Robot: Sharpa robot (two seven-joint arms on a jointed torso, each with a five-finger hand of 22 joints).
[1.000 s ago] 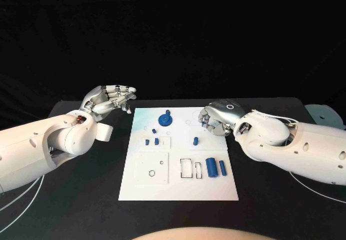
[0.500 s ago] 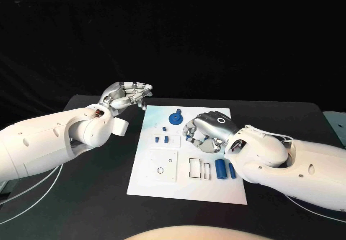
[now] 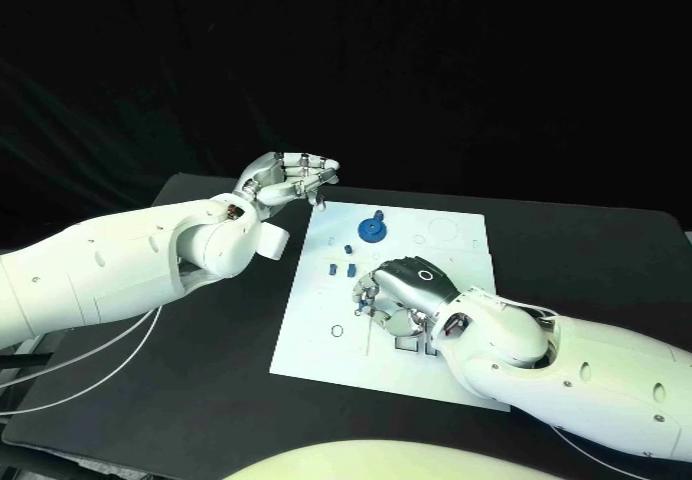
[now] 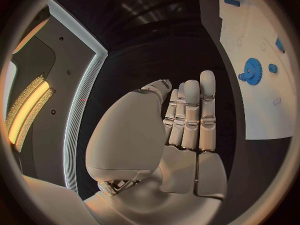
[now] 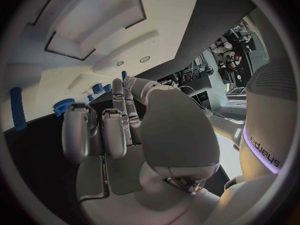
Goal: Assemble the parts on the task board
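Note:
The white task board (image 3: 447, 225) lies in the middle of the black table. A blue gear (image 3: 372, 229) sits near its far end, also seen in the left wrist view as the blue gear (image 4: 251, 71). Small blue pegs (image 3: 339, 268) stand just nearer than the gear. My right hand (image 3: 397, 295) hovers knuckles-up over the board's middle, fingers closed on a small blue part, hiding the parts beneath. My left hand (image 3: 293, 178) is raised beyond the board's far left corner, palm sideways and holding nothing. The right wrist view shows the board (image 5: 69, 65) and the gear (image 5: 62, 106).
The board has a small round hole (image 3: 336, 330) on its near left side and rectangular recesses (image 5: 94, 20). Black table (image 3: 216, 350) surrounds the board, with white cables (image 3: 101, 350) hanging off its left side under my left arm.
The whole picture has shifted, so the camera moved. My right hand has travelled from the board's right edge to above its middle. The left hand stays off the far left corner.

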